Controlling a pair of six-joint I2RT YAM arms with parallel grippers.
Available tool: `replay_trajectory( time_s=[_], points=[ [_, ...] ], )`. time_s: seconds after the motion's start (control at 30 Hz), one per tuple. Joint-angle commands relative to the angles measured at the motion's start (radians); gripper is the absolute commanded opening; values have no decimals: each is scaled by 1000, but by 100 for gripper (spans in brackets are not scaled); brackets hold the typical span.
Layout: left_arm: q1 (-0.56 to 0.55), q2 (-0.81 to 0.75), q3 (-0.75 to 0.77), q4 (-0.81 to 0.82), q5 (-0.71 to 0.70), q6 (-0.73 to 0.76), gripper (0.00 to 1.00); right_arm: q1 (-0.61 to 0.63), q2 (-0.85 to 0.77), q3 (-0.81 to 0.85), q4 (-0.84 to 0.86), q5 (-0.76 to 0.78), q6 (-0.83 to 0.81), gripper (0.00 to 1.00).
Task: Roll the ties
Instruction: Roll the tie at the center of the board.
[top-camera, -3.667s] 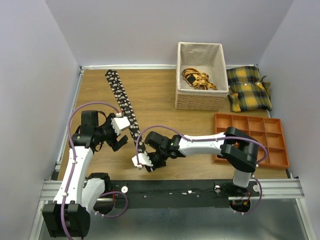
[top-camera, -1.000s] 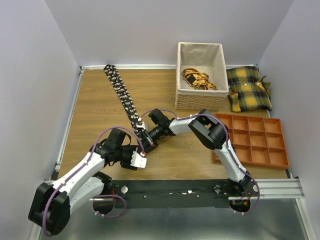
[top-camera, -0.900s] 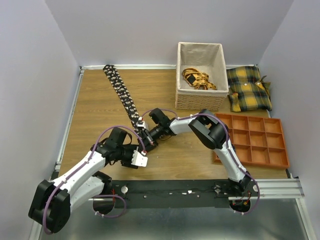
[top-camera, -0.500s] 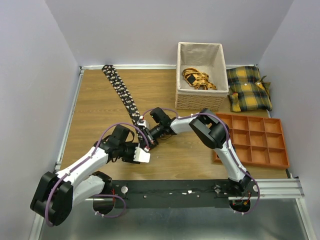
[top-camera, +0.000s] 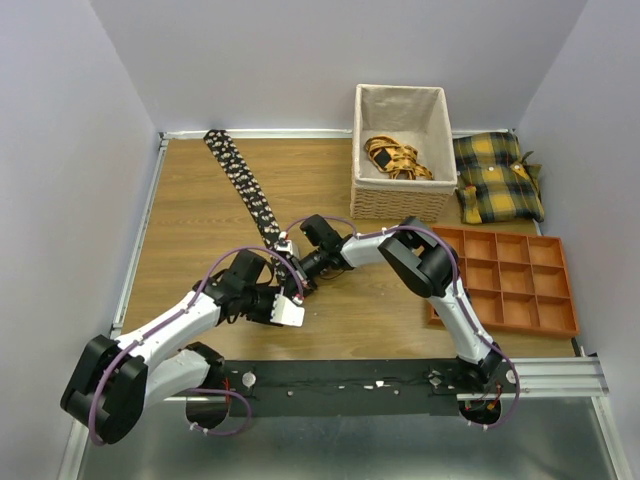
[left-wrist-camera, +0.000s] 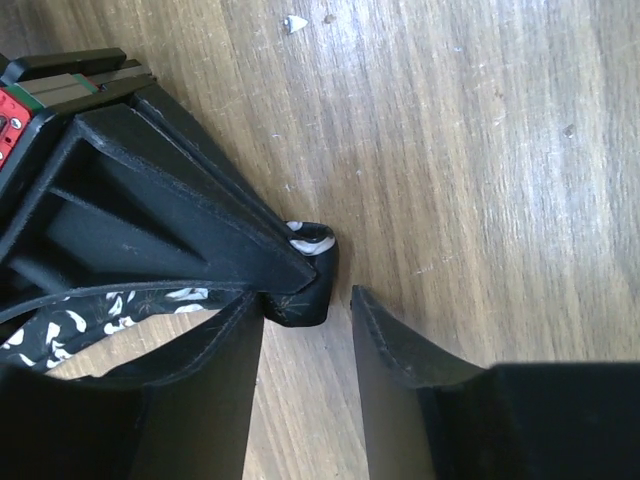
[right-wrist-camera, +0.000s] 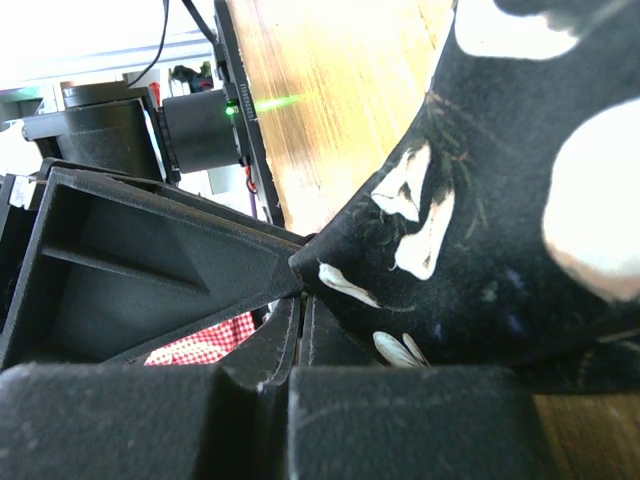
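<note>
A black tie dotted with white flowers lies as a straight strip from the far left corner toward the table's middle. My right gripper is shut on its near end. In the right wrist view the fingers are pressed together on the fabric. My left gripper is open just in front of it. In the left wrist view its fingertips flank the folded tie end without closing on it, and the gripper has bare wood between its fingers.
A wicker basket holding an orange-and-black strap stands at the back. Yellow-and-black plaid cushions lie to its right. An orange compartment tray sits at the right. The table's left rail is near.
My left gripper has moved right and a little back until its open fingers reach the tie end held by the right gripper. The right gripper stays shut on the tie.
</note>
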Motion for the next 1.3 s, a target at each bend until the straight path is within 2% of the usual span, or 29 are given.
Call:
replay_trajectory(
  time_s=[0.0, 0.17, 0.27, 0.37, 0.43, 0.47, 0.5, 0.8, 0.93, 1.13, 1.23, 1.27],
  points=[
    [-24, 0, -19, 13, 6, 11, 46, 3, -12, -25, -4, 12, 16, 1],
    [-25, -4, -9, 12, 20, 8, 39, 3, -15, -22, -1, 12, 16, 1],
    [-25, 3, 1, 4, 35, 3, 31, 3, -28, -13, -27, 32, -4, 1],
    [-25, 9, -2, 0, 35, 3, 22, 5, -64, -15, -48, 71, -38, 9],
    [-25, 10, -3, 0, 38, -9, 3, 5, -96, -21, -61, 95, -69, 18],
    [-25, 6, 1, 0, 40, -15, 0, 3, -105, -22, -74, 96, -78, 23],
    [-25, 5, 1, -3, 43, -22, 0, 5, -114, -22, -83, 105, -87, 29],
    [-25, 8, 42, -60, 67, -75, 0, 2, -241, -70, -174, 183, -176, 31],
    [-25, 20, 91, -152, 110, -147, 0, 3, -375, -177, -168, 327, -233, 31],
    [-25, 23, 79, -178, 156, -178, 0, 2, -603, -485, 53, 525, -270, 31],
    [-25, 25, 76, -186, 179, -195, 0, 3, -682, -666, 252, 587, -309, 32],
    [-25, 25, 76, -186, 188, -204, 0, 8, -746, -729, 412, 608, -320, 32]
  ],
)
